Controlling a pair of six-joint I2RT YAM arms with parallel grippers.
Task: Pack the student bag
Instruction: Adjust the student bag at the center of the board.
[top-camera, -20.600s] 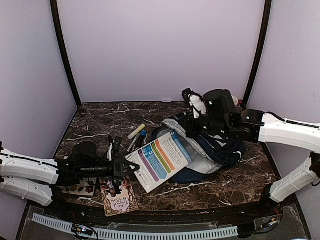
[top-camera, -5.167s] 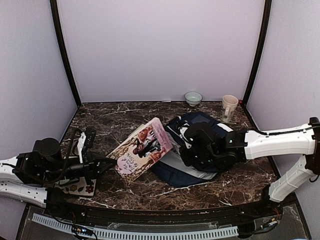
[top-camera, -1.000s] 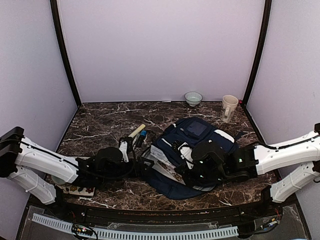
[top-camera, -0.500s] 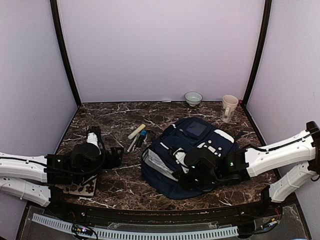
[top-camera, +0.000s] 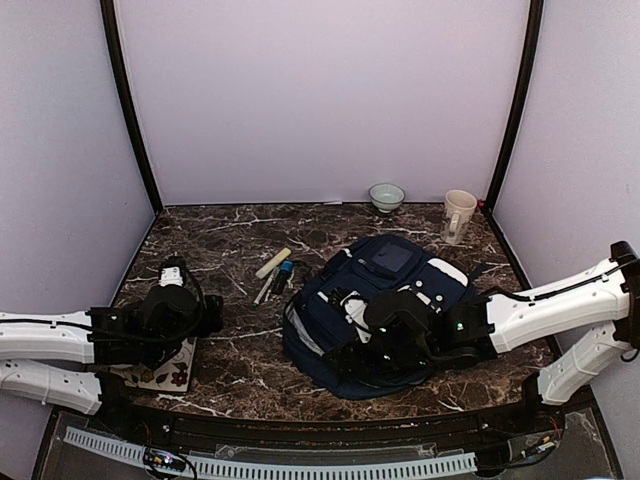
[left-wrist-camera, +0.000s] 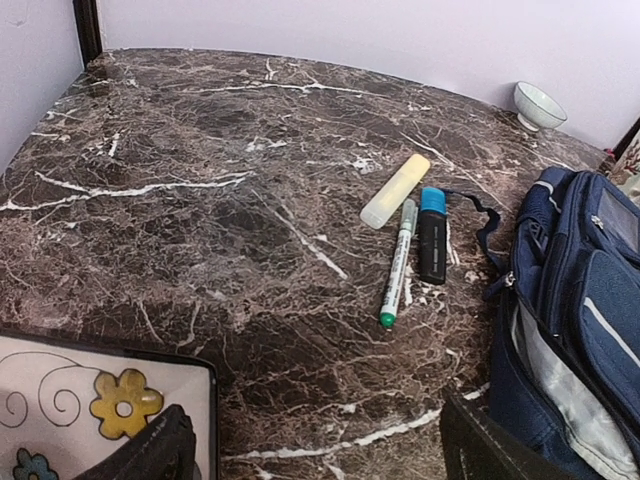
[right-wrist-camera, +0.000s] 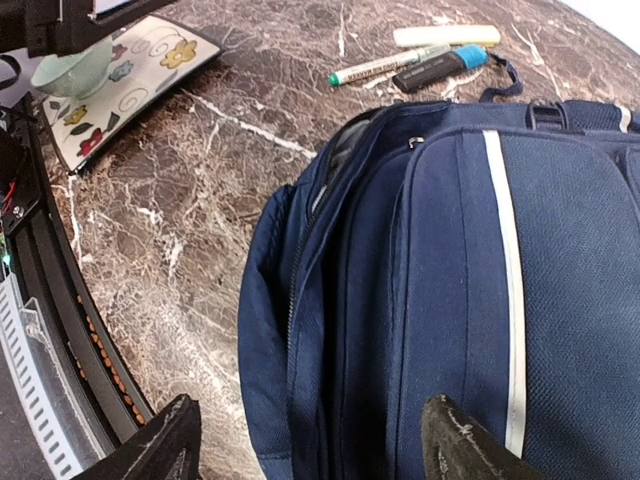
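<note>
now the student bag (top-camera: 395, 260) lies just beneath the right end effector (right-wrist-camera: 310, 437), its jaws spread wide.

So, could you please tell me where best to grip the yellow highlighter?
Probably grip the yellow highlighter across its middle, straight down from above: it lies flat on the marble table, and the green-tipped pen ends close beside it, leaving little room sideways.

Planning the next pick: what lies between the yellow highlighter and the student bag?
A green-tipped pen and a black, blue-capped marker, shown beside the student bag in the left wrist view.
</note>
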